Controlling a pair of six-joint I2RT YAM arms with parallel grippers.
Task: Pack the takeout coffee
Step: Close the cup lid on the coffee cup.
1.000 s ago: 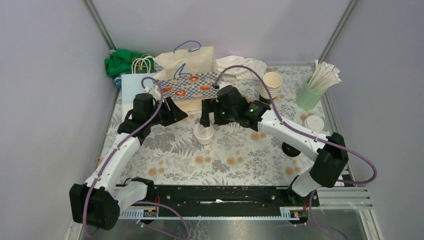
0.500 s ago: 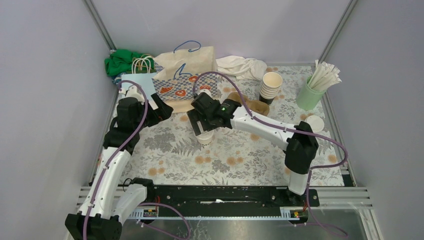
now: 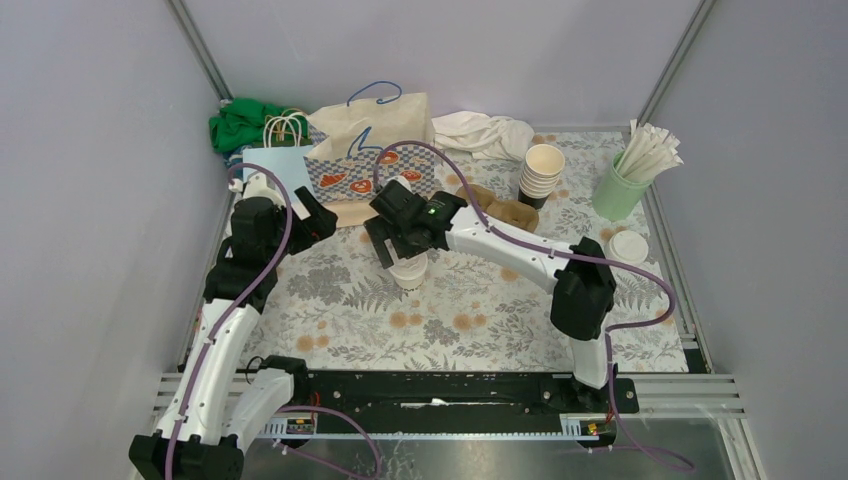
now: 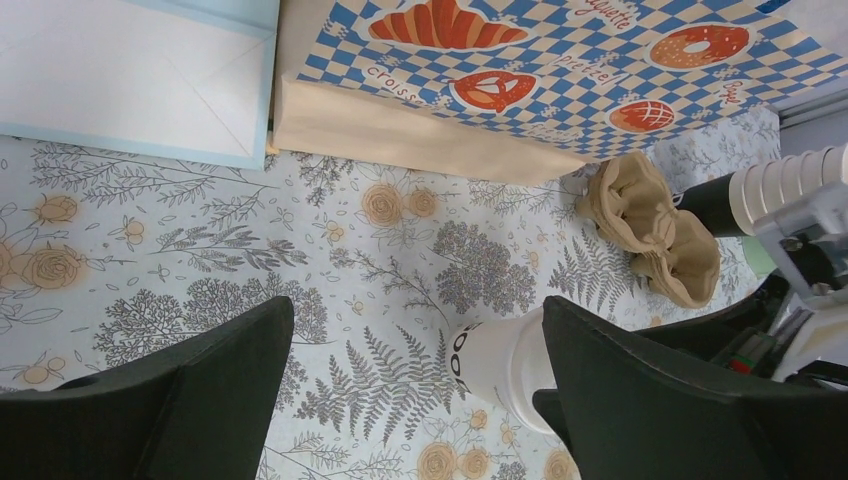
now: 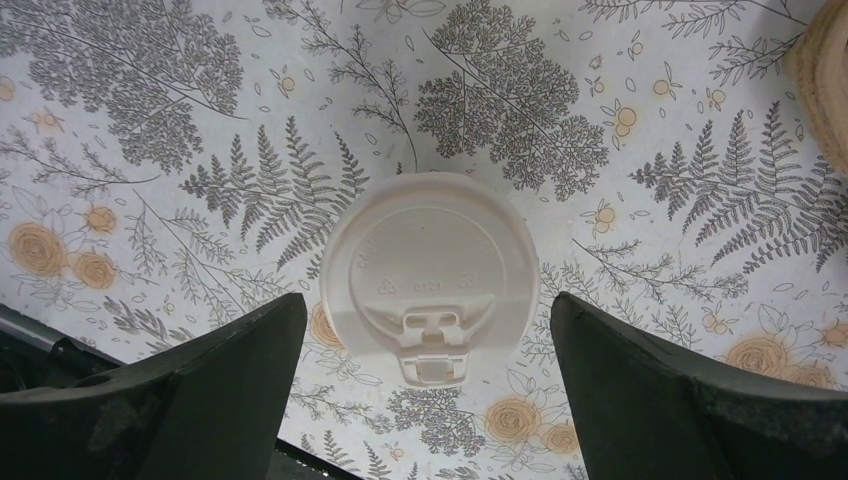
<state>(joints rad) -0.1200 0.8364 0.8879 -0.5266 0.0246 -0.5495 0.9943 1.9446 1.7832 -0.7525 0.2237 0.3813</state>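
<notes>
Top external view: a small cream paper cup with a round white plastic lid (image 3: 408, 270) stands upright on the floral-printed tablecloth (image 3: 450, 320), slightly left of the frame's centre. The right gripper (image 3: 404, 258) is placed directly above this cup, with its fingers spread wide. The left gripper (image 3: 318, 222) is seen at left of centre, likewise spread and with nothing between its fingers. It is apart from the cup and near the foot of a cream paper bag banded in blue-and-white check with pastry pictures (image 3: 370, 150). A flat pale-blue bag with white handles (image 3: 262, 165) lies just left of that bag, and a green cloth (image 3: 240, 122) is bunched in the upper-left corner. A stack of open cream paper cups (image 3: 542, 170) stands right of centre. A mint-green tumbler of white wrapped straws (image 3: 620, 190) is seen further right, and a brown moulded-pulp cup carrier lies beside the right arm.

Right wrist view: the lidded cup (image 5: 430, 275) is centred between the dark fingers of the right gripper (image 5: 425, 312). Tablecloth is visible on both sides, so no contact is made.

Left wrist view: the lidded cup (image 4: 500, 360) is shown at lower centre, dark lettering on its wall, beyond the open left gripper (image 4: 415, 315). The checked bag (image 4: 560, 70) fills the upper part of the frame, and the cup stack (image 4: 790, 180) appears at the right edge.
</notes>
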